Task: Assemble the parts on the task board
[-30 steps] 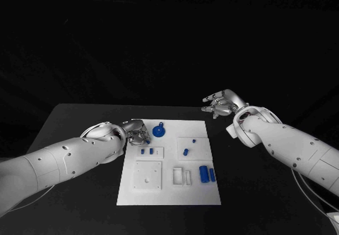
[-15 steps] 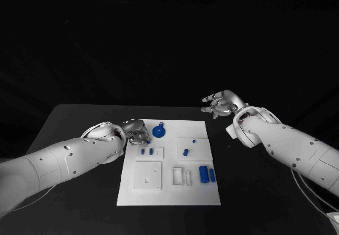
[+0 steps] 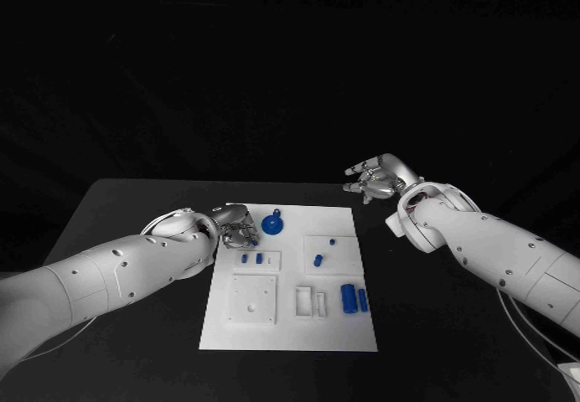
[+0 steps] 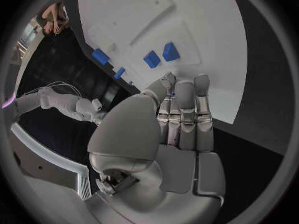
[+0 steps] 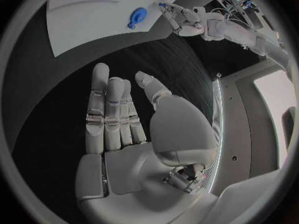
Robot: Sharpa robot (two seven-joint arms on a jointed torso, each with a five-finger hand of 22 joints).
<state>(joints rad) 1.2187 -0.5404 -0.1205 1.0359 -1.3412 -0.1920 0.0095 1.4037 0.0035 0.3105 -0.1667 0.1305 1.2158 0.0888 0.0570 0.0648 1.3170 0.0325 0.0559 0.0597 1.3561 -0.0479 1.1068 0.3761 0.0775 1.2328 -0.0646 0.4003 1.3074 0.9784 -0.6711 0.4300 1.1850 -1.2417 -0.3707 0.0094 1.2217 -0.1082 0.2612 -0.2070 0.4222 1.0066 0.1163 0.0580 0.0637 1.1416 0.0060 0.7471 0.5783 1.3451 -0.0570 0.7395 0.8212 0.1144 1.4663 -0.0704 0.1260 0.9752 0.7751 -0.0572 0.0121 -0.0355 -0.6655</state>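
Now, left hand: the left hand point(image 3: 230, 227) sits at the board's 10 o'clock corner, fingers bent against the thumb, a small blue piece held in them — in the wrist view the fingertips point(image 4: 185, 87) reach over the board's edge, though whether they touch it I cannot tell.
Right hand: the right hand point(image 3: 377, 178) hangs over the black table point(image 3: 121, 209) off the board's 1 o'clock corner, well apart from the plate; its fingers point(image 5: 109, 109) are partly bent toward the thumb and empty.
Board: the white task board point(image 3: 284, 331) lies mid-table between the two arms.
Parts: a round blue piece point(image 3: 274, 224) lies near 12 o'clock, just beside the left hand; two small blue blocks point(image 3: 249, 259) sit left of centre; two small blue pegs point(image 3: 323, 251) stand right of centre; two blue cylinders point(image 3: 354, 297) lie side by side near 4 o'clock.
Change: against the picture a second ago the left hand has edged very slightly up and right toward the round blue piece — the right hand and all parts are as they were.
Hard to see: the left forearm covers the board's 9 o'clock edge, and the left palm is hidden from the head camera.
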